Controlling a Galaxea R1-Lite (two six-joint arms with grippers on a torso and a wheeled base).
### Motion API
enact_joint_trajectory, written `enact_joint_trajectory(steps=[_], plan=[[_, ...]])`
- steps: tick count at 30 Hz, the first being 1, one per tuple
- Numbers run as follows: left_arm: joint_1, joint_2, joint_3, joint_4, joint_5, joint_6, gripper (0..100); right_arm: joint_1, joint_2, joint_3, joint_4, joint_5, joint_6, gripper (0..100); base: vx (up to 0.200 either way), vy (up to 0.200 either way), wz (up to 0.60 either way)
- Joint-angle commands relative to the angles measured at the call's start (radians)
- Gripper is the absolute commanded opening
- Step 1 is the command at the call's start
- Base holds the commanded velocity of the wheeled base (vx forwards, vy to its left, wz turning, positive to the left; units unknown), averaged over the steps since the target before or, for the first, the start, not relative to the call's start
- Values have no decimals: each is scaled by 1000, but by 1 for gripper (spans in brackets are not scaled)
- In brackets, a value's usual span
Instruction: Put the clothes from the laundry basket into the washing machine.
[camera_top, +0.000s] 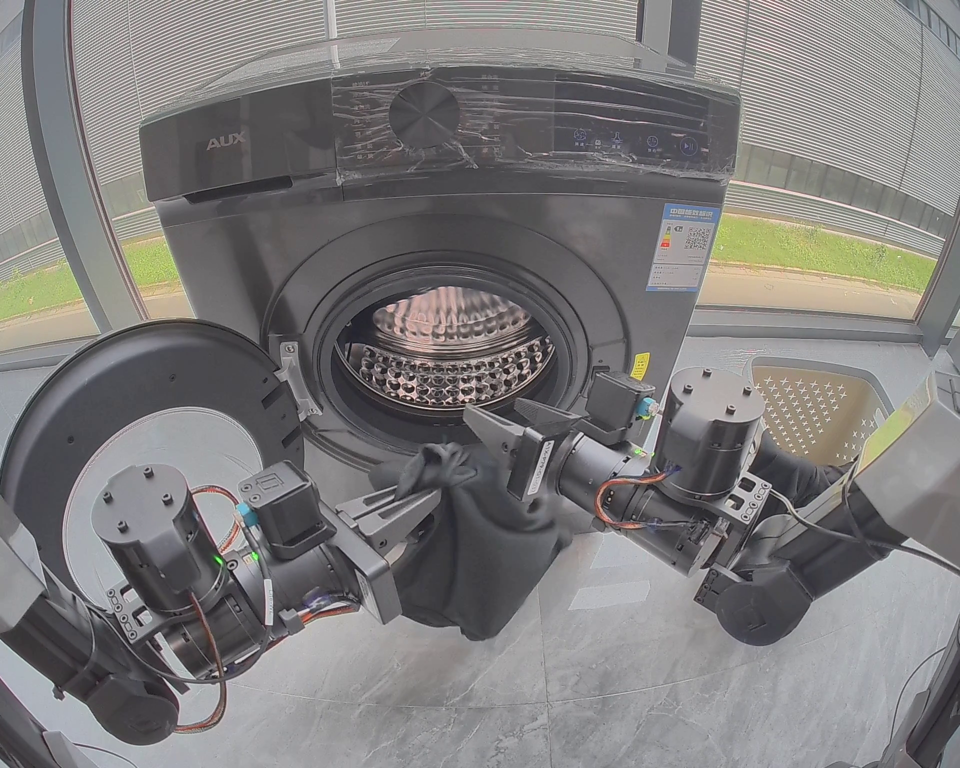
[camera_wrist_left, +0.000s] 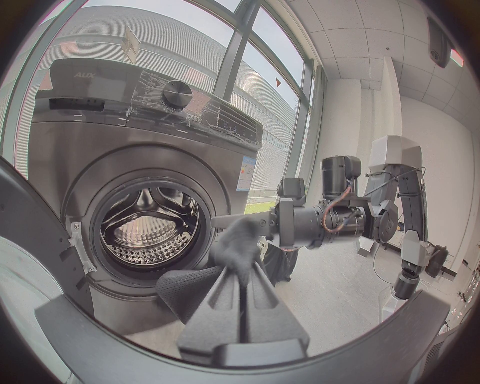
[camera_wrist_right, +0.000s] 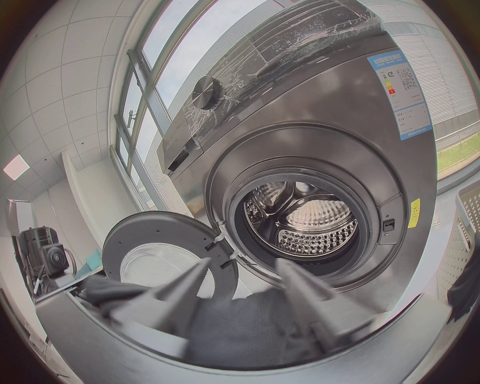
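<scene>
One washing machine (camera_top: 440, 230) is standing on the floor. It is carrying one round door (camera_top: 130, 400) that is hanging open, one steel drum (camera_top: 450, 350), one control dial (camera_top: 424, 113), one blue-and-white label (camera_top: 683, 246) and one small yellow sticker (camera_top: 640, 365). One pale laundry basket (camera_top: 820, 400) is sitting on the floor to the robot's right of the machine. Two grippers are hovering before the door opening. The left gripper (camera_top: 425, 497) is pinching one dark garment (camera_top: 480, 560), and the right gripper (camera_top: 492, 408) is holding its fingers apart just above that same garment. One more dark shape (camera_wrist_right: 467, 292), seemingly cloth, is hanging at the basket's rim.
</scene>
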Motion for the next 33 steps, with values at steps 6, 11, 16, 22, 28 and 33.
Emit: enact_joint_trajectory(steps=[6,11,16,22,28,33], plan=[[54,-1,-79,0,21,-13,0,-13,3,33,3,-2,-46,100,0,0,0],[54,4,-107,0,53,-31,0,-28,2,50,11,-2,-53,100,0,0,0],[54,16,-140,-11,88,-31,0,-36,3,80,15,-2,-62,100,0,0,0],[54,22,-180,-13,129,-31,0,-40,23,125,17,0,-95,100,0,0,0],[54,38,-182,-13,133,-31,0,-28,45,117,12,1,-113,100,0,0,0],[54,62,-185,-23,134,-31,0,-8,49,116,0,32,-116,100,0,0,0]])
